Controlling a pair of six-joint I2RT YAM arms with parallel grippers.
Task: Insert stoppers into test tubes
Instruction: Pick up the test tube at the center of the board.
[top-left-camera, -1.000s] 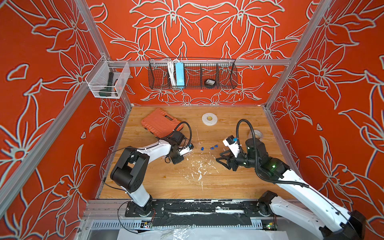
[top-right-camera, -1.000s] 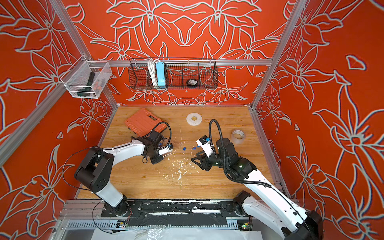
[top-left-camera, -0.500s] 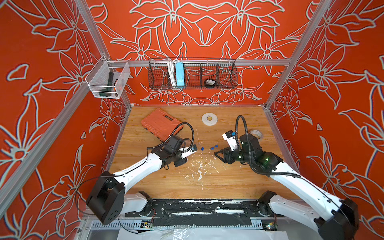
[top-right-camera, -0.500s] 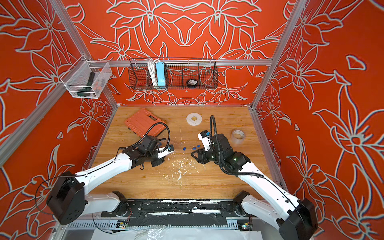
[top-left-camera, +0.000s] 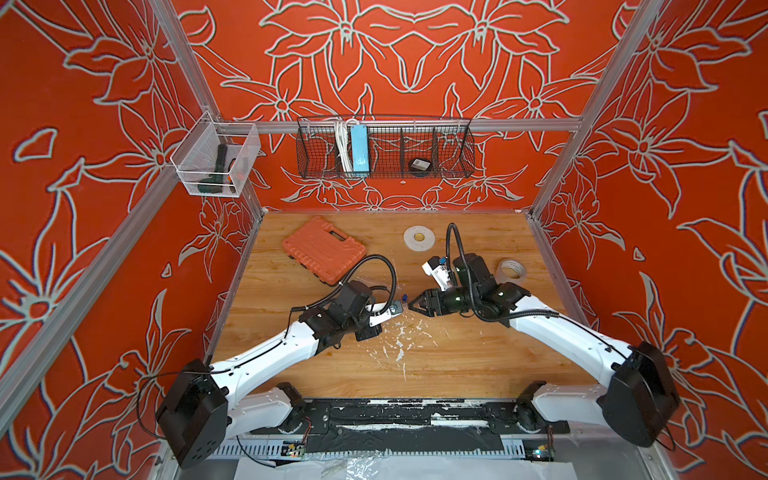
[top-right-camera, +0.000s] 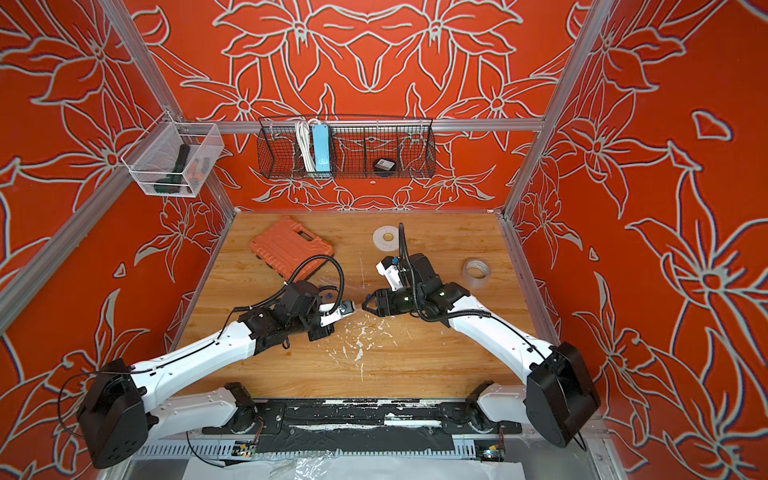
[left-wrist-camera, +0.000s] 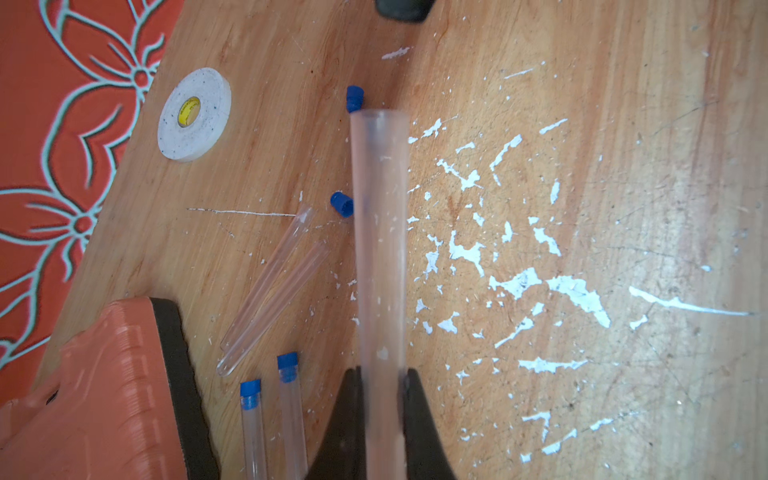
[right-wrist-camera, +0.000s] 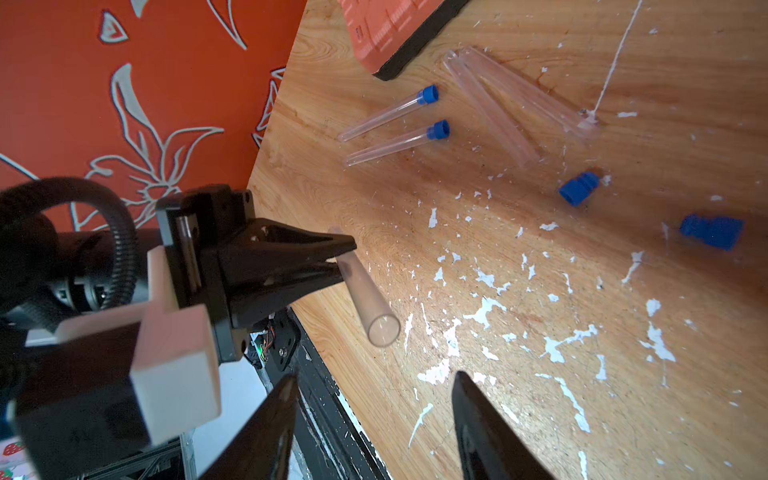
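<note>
While left gripper grips tube, 2 stoppers loose

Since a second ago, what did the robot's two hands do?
The left hand, shut on a test tube, reached out toward the middle, and the right hand slid over to meet it, so the tube's mouth now points at it. The right hand is open and empty. The loose stoppers, orange case and tape rolls stayed put.

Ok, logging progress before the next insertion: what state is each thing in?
left gripper: shut on held test tube
right gripper: open, empty
held test tube: unstoppered, clear of the table
two stoppered tubes: lying flat
two open tubes: lying flat
two loose stoppers: on the table
</note>
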